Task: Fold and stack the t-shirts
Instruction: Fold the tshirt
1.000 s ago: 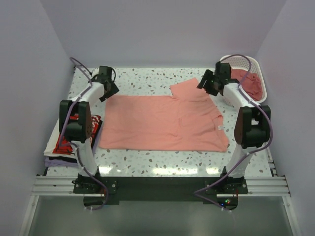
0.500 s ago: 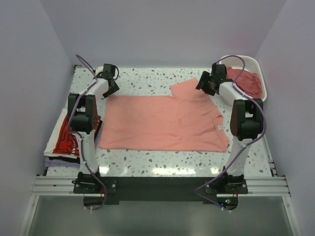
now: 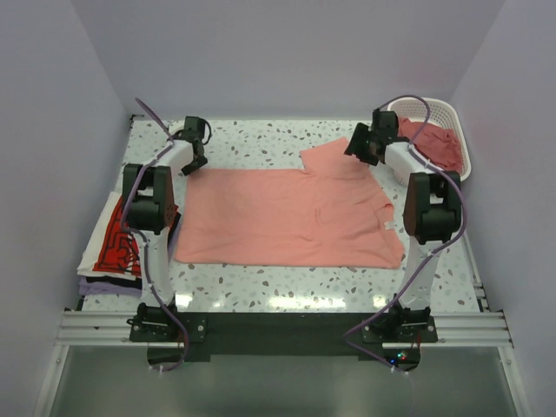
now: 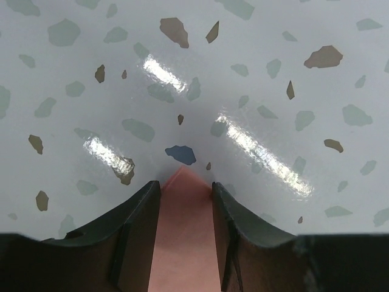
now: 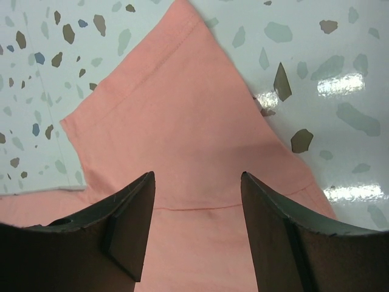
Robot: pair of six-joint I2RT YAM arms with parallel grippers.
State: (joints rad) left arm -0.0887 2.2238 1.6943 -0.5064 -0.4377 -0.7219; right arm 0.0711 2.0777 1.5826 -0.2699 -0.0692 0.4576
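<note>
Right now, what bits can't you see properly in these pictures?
Top view: the folded white t-shirt with red-and-black print is partly behind the left arm; its print is unreadable.
Top view: the white slatted plastic basket is partly hidden by the right arm; how many reddish shirts lie inside is unclear.
Left wrist view: only a corner of the salmon-pink cloth t-shirt shows between the left claw fingers; whether it pinches is unclear.

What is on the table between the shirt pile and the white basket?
A salmon-pink cloth t-shirt, spread flat on the speckled table, lies between the folded shirt pile and the white slatted plastic basket. The top view shows it.
</note>
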